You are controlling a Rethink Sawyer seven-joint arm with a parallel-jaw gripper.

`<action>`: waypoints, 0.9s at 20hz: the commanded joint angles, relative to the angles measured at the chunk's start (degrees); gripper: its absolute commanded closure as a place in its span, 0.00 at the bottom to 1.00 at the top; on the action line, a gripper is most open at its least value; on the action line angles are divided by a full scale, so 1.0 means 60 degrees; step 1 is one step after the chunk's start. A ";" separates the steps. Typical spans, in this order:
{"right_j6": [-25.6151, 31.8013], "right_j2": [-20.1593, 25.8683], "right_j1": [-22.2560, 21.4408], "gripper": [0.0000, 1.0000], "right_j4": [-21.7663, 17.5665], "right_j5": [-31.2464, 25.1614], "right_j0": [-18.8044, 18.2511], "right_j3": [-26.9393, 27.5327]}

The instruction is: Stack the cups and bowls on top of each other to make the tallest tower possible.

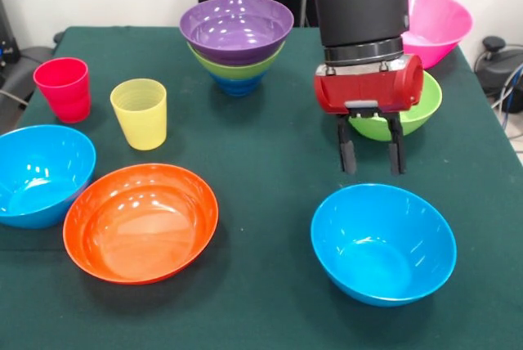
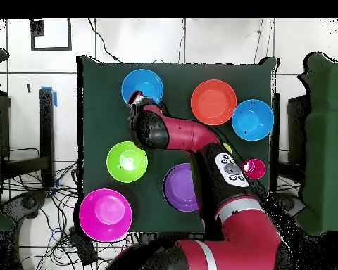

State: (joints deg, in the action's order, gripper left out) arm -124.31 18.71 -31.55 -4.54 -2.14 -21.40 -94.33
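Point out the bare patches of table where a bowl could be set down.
Widest: the green cloth between the translucent yellow plastic cup, the purple-topped bowl tower and the gripper. Another strip lies between the glossy orange bowl and the light blue bowl below the open jaws. The red cup side is crowded.

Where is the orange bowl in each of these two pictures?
Front view: the orange bowl sits low and left, at the table's near edge, beside a light blue bowl.
Overhead view: the orange bowl lies upper right, with that same light blue bowl at its right.
Shared landmark: that neighbouring light blue bowl.
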 commanded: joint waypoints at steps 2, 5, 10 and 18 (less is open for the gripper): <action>-0.0507 0.0058 0.0658 0.00 -0.0286 -0.0405 -0.0322 -0.0126; -0.0423 0.0145 0.0760 0.00 -0.0433 -0.0319 -0.0525 -0.0255; -0.0283 0.0181 0.0902 0.00 -0.0807 0.0089 -0.0832 -0.0417; -0.0437 0.0320 0.0953 0.00 -0.0795 0.0149 -0.0928 -0.0440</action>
State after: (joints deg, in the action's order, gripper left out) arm -124.31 18.68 -28.83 -5.56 -2.14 -26.87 -94.75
